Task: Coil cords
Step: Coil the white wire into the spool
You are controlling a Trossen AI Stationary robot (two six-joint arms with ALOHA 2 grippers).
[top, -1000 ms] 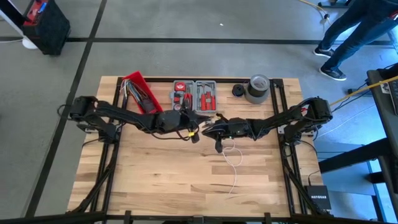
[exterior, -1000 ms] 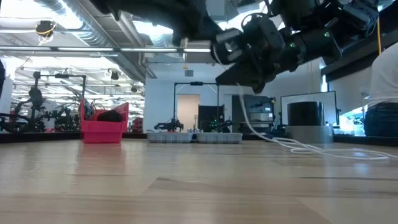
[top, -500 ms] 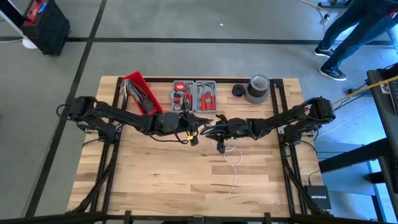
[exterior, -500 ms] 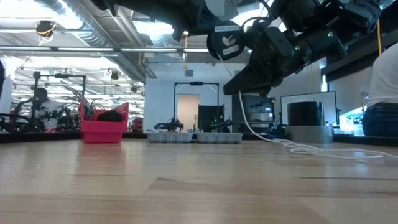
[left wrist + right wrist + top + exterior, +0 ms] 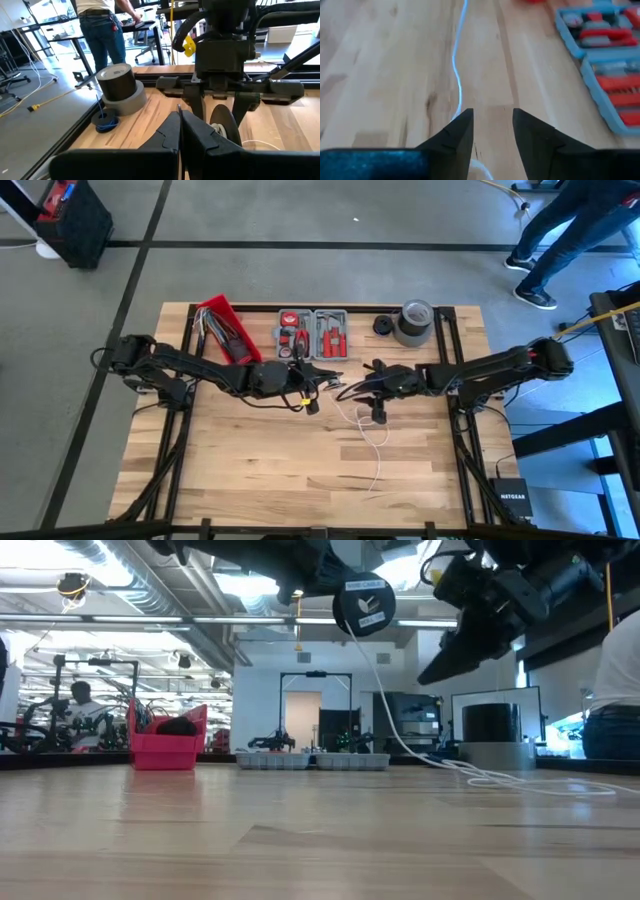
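While the white cord lies beneath, right tool apart, left tool together.

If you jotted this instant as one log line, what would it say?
left gripper: shut, holding up thin white cord mid-table | right gripper: open, empty, beside it | cord's tail loose on wooden table

Both arms are dark, built of slim jointed links with thin black cables looping along them. The left tool carries a small yellow tag near its wrist. The right tool ends in two flat black wedge-shaped fingers.
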